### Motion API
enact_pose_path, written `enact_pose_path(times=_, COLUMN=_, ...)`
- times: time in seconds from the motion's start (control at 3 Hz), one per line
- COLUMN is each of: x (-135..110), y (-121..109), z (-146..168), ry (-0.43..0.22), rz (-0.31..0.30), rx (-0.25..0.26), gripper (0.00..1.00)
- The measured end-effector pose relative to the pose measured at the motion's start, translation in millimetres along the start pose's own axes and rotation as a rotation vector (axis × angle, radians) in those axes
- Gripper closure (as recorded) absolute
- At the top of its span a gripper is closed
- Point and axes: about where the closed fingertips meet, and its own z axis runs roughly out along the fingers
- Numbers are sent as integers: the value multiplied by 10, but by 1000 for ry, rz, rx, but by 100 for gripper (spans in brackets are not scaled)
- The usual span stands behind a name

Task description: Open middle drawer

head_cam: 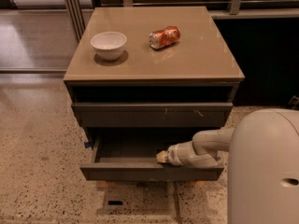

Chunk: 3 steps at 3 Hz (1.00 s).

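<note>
At the left, a small blue bit (87, 144) marks the end of the middle drawer (135, 172). The drawer stands well out from the cabinet (154, 69), under the scratched top front (149, 115), with its long axis running left to right. The gripper (162, 157) sits just right of the drawer's centre, right above the front's top edge and pointing left. It is shut; whether it holds anything cannot be told. Bare floor (42, 171) in front leaves room for more pulling, while the robot's body (264, 171) crowds the right.
</note>
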Motion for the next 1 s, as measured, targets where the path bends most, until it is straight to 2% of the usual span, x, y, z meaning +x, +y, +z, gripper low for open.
enact_pose_path(times=0.33, x=200, y=164, z=-96, ry=12, rz=-21, rx=-84, gripper=100)
enact_pose_path(times=0.67, x=253, y=208, z=-129, ry=13, rz=-26, rx=-111, gripper=100)
enact_pose_path(times=1.0, x=358, y=303, z=-240, ry=-19, rz=-41, rx=-166, gripper=100)
